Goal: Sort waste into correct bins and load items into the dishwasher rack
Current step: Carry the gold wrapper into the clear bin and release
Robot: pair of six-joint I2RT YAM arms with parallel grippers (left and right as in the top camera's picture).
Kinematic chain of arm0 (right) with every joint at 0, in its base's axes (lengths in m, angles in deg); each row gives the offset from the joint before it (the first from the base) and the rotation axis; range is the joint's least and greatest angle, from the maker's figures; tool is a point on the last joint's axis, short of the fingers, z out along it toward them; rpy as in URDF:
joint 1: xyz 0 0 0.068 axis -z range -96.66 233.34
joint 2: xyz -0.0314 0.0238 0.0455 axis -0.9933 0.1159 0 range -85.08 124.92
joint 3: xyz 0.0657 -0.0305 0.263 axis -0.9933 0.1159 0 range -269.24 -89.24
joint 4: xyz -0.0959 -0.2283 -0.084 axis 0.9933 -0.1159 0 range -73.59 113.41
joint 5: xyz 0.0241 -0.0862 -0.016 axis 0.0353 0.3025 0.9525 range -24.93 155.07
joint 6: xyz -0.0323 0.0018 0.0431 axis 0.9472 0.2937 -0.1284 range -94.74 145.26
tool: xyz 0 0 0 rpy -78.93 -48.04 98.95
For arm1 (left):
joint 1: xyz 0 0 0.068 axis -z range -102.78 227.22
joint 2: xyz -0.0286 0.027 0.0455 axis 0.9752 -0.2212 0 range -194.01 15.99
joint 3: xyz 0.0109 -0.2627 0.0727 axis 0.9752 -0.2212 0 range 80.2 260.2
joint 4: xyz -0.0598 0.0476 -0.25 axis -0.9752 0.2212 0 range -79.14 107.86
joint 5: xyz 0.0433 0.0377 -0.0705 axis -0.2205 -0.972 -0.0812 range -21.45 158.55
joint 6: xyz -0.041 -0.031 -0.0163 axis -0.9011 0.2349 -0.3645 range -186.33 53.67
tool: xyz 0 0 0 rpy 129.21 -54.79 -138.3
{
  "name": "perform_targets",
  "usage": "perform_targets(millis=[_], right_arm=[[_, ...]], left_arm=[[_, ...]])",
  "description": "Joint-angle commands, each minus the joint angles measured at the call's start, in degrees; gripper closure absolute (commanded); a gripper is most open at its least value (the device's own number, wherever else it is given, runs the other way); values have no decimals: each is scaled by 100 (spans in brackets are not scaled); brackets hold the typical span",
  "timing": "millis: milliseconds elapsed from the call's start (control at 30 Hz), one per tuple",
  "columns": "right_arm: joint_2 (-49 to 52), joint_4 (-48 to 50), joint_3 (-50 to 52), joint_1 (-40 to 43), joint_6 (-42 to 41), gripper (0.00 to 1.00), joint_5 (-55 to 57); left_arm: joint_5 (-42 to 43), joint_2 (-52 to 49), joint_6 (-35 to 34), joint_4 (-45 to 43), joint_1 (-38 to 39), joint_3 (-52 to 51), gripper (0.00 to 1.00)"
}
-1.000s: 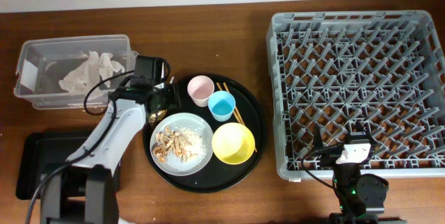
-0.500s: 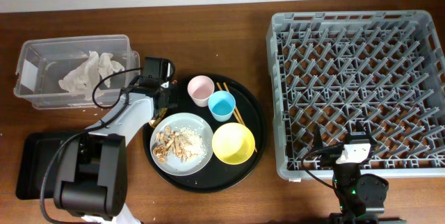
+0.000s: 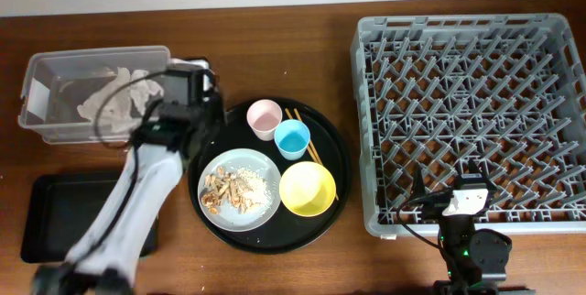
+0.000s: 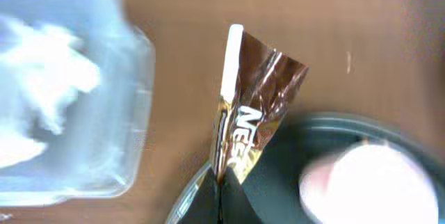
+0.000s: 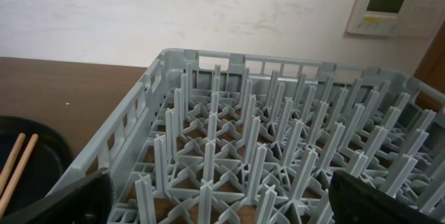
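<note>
My left gripper (image 4: 221,190) is shut on the brown-and-gold foil wrapper (image 4: 259,99), which hangs over the bare table between the clear tub (image 4: 76,133) and the round black tray (image 4: 313,147). From overhead the left gripper (image 3: 200,103) sits just right of the tub (image 3: 37,89), in which the white napkin (image 3: 114,98) lies. The plate (image 3: 261,162) carries food scraps (image 3: 224,192). Beside it stand the yellow bowl (image 3: 307,188), blue cup (image 3: 293,138) and pink cup (image 3: 264,118). My right gripper (image 5: 222,200) is open at the near edge of the grey rack (image 3: 359,121).
Wooden chopsticks (image 3: 309,148) lie on the round black tray (image 3: 275,233) right of the cups. The shallow black rectangular tray (image 3: 50,222) sits at the front left under my left arm. A pale wall runs along the table's far edge.
The left gripper shut on the foil wrapper at the round tray's left rim, then lifted it back and left toward the tub. The right arm stayed still.
</note>
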Motion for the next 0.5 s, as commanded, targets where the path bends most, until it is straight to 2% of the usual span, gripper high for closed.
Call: perform_targets(millis=[0, 33, 133, 167, 233, 333, 367, 400, 433, 467], right_arm=[[-37, -20, 35, 42, -24, 1, 48], [-39, -20, 35, 42, -24, 1, 48], [-37, -20, 35, 42, -24, 1, 48], [-37, -20, 35, 42, -24, 1, 48], [-37, -20, 35, 42, -24, 1, 48], [-39, -20, 35, 42, -24, 1, 48], [-37, -20, 35, 42, -24, 1, 48], [-39, -20, 35, 42, -24, 1, 48], [-39, -20, 35, 42, -24, 1, 48], [-37, -20, 35, 42, -24, 1, 48]], left_arm=[[-1657, 741, -603, -772, -221, 39, 99], [-1698, 710, -603, -1034, -389, 39, 99], [-1690, -85, -496, -2680, -1473, 39, 99], [-1633, -361, -496, -2879, -1661, 39, 83], [-1530, -857, -494, -3182, -1919, 39, 1], [-1526, -691, -496, -3139, -1904, 39, 1], [-1523, -328, -496, -2791, -1801, 39, 1], [-1370, 153, -501, -1956, -1593, 39, 1], [-411, 640, -498, -929, -1360, 39, 1], [925, 1012, -501, -63, -1152, 39, 1]])
